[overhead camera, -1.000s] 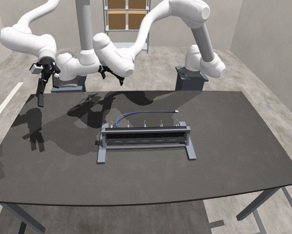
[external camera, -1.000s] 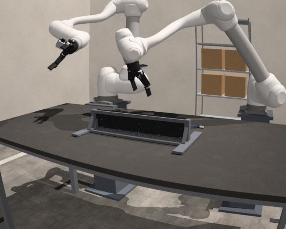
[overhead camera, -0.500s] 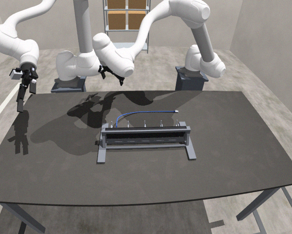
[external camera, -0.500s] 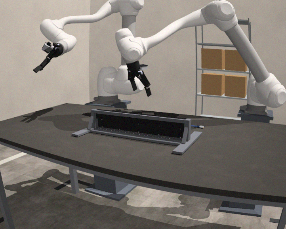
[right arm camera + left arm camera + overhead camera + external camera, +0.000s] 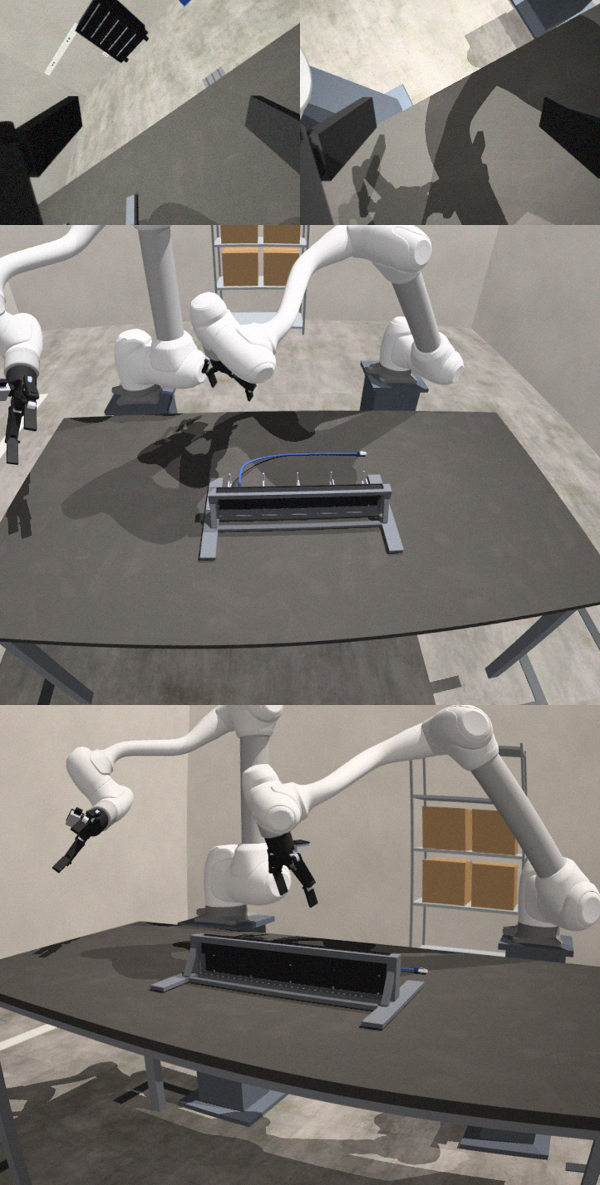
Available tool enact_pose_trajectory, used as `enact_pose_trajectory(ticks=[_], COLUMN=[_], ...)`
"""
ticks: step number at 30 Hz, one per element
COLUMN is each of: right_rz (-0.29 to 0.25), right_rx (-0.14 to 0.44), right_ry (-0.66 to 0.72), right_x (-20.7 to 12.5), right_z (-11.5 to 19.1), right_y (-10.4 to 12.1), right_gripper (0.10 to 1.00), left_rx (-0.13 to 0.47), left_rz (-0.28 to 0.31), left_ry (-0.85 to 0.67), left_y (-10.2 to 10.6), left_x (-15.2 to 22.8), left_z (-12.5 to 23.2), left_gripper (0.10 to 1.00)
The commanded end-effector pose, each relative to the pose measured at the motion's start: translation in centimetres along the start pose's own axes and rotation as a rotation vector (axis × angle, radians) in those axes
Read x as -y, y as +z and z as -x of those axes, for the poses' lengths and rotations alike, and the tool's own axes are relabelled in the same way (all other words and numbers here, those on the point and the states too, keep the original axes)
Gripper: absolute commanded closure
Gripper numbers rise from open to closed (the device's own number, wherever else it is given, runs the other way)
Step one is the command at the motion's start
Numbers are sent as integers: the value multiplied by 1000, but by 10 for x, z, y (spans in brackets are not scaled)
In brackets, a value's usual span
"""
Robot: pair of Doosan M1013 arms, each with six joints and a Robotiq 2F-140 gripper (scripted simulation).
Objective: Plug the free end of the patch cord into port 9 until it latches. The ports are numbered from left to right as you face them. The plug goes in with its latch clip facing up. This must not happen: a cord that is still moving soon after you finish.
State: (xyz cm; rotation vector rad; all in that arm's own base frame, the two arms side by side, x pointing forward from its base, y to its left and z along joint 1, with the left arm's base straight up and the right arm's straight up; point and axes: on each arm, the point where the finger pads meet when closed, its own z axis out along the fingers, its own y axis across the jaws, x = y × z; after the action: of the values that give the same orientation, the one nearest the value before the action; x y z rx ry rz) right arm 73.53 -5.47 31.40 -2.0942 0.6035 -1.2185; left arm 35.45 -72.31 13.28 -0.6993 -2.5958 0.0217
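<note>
A blue patch cord comes from behind the panel frame, near its left end in the top view, and curves right. Its free plug is pale; its clip side is too small to tell. The port numbers and port face are hidden. My left gripper is open and empty, high behind the panel. My right gripper is open and empty, high at the far left in the top and exterior views, away from the cord.
Several upright metal prongs stand along the panel's far side. A foot of the frame shows low in the right wrist view. The dark table carries the frame. Both arm bases and a shelf with boxes stand behind.
</note>
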Motion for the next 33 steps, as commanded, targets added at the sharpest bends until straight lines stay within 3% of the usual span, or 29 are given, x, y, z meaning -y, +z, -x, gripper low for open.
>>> enact_pose_trajectory(ticks=[1,11,13,16,28,30,33], right_rz=[21,105,105,154,327,327,396], right_rx=[56,194,194,261,462,462,532], right_ry=[28,144,144,214,481,481,594], right_x=[-38,-139,-139,-183,-295,-295,-324], right_z=[-6,4,4,17,75,75,101], right_y=[-17,-79,-79,-115,-248,-248,-303], right_gripper=[98,98,98,98,98,98,98], left_rx=[2,2,2,2,2,2,2], left_rz=[0,0,0,0,0,0,0], left_ry=[1,1,1,1,1,1,1], left_y=[-1,-1,-1,-1,-1,-1,-1], left_x=[0,0,0,0,0,0,0], left_z=[0,0,0,0,0,0,0], left_gripper=[98,98,98,98,98,98,98])
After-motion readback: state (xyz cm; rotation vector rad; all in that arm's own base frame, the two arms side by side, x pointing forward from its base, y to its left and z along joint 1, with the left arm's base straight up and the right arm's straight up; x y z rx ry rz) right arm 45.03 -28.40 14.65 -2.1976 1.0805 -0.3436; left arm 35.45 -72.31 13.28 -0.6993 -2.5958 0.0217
